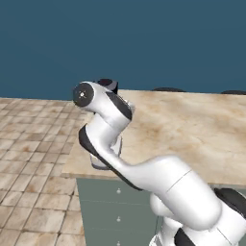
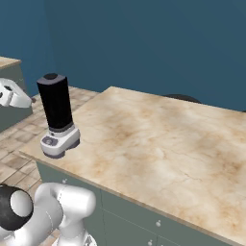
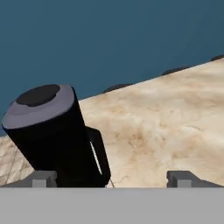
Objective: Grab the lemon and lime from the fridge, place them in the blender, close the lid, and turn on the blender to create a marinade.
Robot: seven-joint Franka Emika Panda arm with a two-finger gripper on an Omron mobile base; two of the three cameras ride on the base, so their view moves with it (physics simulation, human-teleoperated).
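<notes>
The gripper [image 3: 111, 177] sits at the bottom of the hand view, its two grey fingertips [image 3: 40, 178] standing wide apart, so the hand is fully open and holds nothing. Just ahead of the left fingertip, and slightly inward of it, stands the blender [image 3: 57, 140], its tall black jar leaning in this tilted view and coming very near the fingertip, though whether they touch cannot be told. The lid [image 3: 40, 105] is on top of the jar, a grey rounded cap with a black centre, lying above and ahead of the left fingertip. Ahead of the right fingertip stretches the bare beige marble counter [image 3: 170, 118], with the dark blue wall [image 3: 131, 35] beyond its far edge. In the right base view the blender [image 2: 56, 115] stands upright on its pale base near the counter's [image 2: 158, 144] corner, the button panel facing outward, and the lid [image 2: 51, 77] caps the jar. In the left base view the white arm [image 1: 144, 168] bends up over the counter [image 1: 192, 129] edge, and its upper joint hides most of the blender, of which only the dark top and part of the pale base show behind it. Tiled floor [image 1: 33, 158] lies beside the counter, with grey-green drawers [image 1: 115, 211] under it
</notes>
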